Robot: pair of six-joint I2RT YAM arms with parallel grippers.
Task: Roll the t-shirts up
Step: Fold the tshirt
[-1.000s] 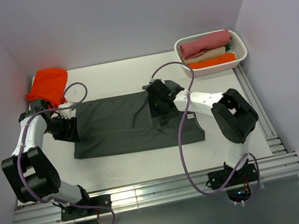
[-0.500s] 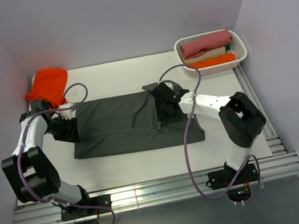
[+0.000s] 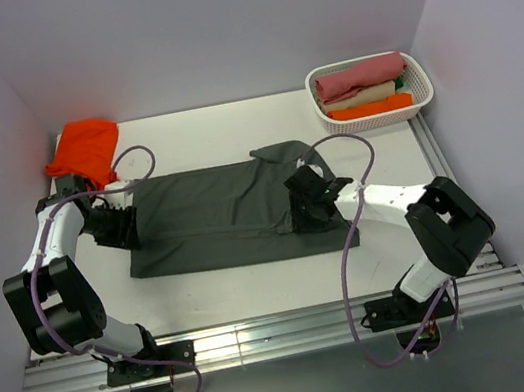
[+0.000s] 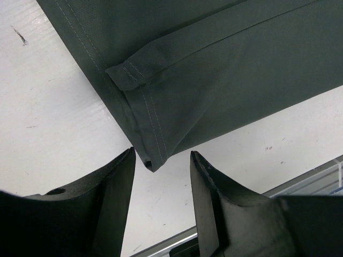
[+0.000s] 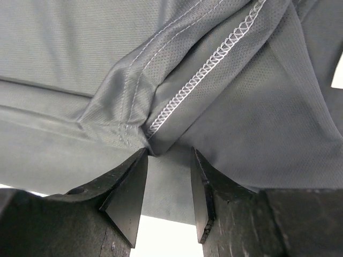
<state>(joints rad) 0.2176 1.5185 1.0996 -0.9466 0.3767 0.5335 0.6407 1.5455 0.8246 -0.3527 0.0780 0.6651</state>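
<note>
The charcoal t-shirt (image 3: 211, 220) lies flat across the middle of the worktop (image 3: 247, 285), its long side running left to right. Its right end is rumpled: a flap at the far right corner lies as it did before, and the near right edge sits where it did a second ago. The right fingers (image 5: 128, 187) have travelled from the far side of that end toward its near corner. They stand parted, with a bunched fold and its white overlock seam (image 5: 203, 69) at their tips; whether the fold is caught I cannot tell. This looks like squaring the end before rolling, and no roll has begun. The left fingers (image 4: 115, 187) have not moved. They are parted astride the hem corner (image 4: 153, 160) at the left end, not closed on it. The orange t-shirt (image 3: 87, 151) waits in the far left corner, and a basket (image 3: 421, 77) of rolled garments sits far right.
</note>
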